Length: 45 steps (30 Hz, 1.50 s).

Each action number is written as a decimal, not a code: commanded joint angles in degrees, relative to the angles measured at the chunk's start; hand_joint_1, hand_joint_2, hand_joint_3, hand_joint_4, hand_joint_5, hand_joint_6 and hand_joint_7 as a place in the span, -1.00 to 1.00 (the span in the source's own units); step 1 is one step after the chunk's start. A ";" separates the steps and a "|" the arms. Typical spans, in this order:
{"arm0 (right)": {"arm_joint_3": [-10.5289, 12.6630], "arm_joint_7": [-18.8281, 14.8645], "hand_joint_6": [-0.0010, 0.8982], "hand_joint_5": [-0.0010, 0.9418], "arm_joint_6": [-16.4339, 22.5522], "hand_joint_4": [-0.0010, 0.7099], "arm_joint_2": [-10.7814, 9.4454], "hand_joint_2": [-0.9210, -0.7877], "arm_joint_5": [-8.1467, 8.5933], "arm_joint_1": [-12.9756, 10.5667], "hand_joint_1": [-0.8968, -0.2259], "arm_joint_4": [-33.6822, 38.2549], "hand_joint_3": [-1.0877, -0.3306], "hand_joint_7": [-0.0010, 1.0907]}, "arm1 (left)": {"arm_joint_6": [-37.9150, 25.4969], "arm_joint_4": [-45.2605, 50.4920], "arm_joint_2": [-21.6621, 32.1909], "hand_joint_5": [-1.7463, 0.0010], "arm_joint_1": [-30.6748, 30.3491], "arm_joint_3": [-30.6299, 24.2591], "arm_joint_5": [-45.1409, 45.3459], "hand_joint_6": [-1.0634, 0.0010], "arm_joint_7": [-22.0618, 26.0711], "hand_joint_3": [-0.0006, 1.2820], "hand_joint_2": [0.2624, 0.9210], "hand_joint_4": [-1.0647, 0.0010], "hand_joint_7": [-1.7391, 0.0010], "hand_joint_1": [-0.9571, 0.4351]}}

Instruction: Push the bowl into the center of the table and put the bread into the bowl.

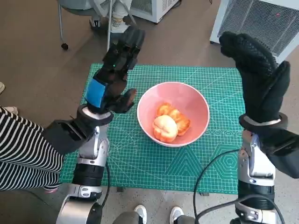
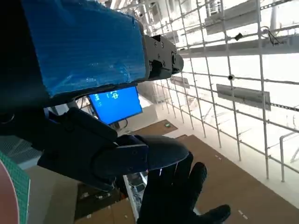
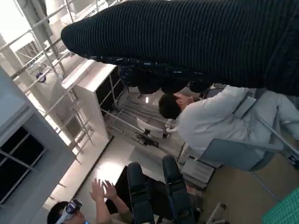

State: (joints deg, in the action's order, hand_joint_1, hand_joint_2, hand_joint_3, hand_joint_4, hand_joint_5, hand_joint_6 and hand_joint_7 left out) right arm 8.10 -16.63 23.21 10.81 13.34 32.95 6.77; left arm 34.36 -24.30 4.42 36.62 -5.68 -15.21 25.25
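Left hand (image 1: 113, 79) raised at 9 o'clock of the bowl (image 1: 196, 105), fingers spread, holding nothing. Right hand (image 1: 261, 77) raised at 3 o'clock, fingers extended together, empty. Bowl sits near centre of the green mat (image 1: 140, 163); bread (image 1: 170, 122) lies inside. Judgement: both steps look complete; nothing left.

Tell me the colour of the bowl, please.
The bowl is pink, seen best in the head view.

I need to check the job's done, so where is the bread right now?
In the head view the bread lies inside the pink bowl, which sits near the middle of the green mat, between the raised left hand and right hand.
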 commanded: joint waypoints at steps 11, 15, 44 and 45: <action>-0.26 1.17 -0.71 -0.99 -2.33 -0.39 -0.33 -1.00 -0.54 -0.32 -0.42 -0.65 -0.10 -0.24 | 0.12 -0.60 -0.06 0.98 0.38 -0.42 -1.59 0.79 0.83 -0.21 1.00 0.81 0.81 -0.76; -0.53 1.45 -0.71 -0.99 -2.41 -0.39 -0.57 -1.00 -0.73 -0.37 -0.42 -0.85 -0.10 -0.24 | 0.08 -0.75 -0.18 0.98 0.41 -0.56 -2.13 0.80 1.18 -0.23 1.00 0.81 0.79 -0.76; -0.92 1.96 -0.72 -1.00 -1.34 -0.41 -0.93 -1.00 -1.65 0.14 -0.34 0.98 -0.14 -0.25 | -2.86 1.76 0.37 1.00 -0.24 -0.67 -4.28 1.00 4.50 -0.28 1.00 0.85 0.61 -0.68; -0.93 1.97 -0.72 -1.00 -1.32 -0.41 -0.96 -1.00 -1.66 0.10 -0.34 0.98 -0.14 -0.25 | -2.88 1.72 0.35 1.00 -0.25 -0.73 -4.35 1.00 4.60 -0.28 1.00 0.85 0.61 -0.67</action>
State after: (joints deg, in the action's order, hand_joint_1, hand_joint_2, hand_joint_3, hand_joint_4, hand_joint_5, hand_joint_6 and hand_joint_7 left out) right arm 7.25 -15.00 22.11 10.18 12.01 33.59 6.93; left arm 31.75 -23.37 4.45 36.62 -6.07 -18.76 29.48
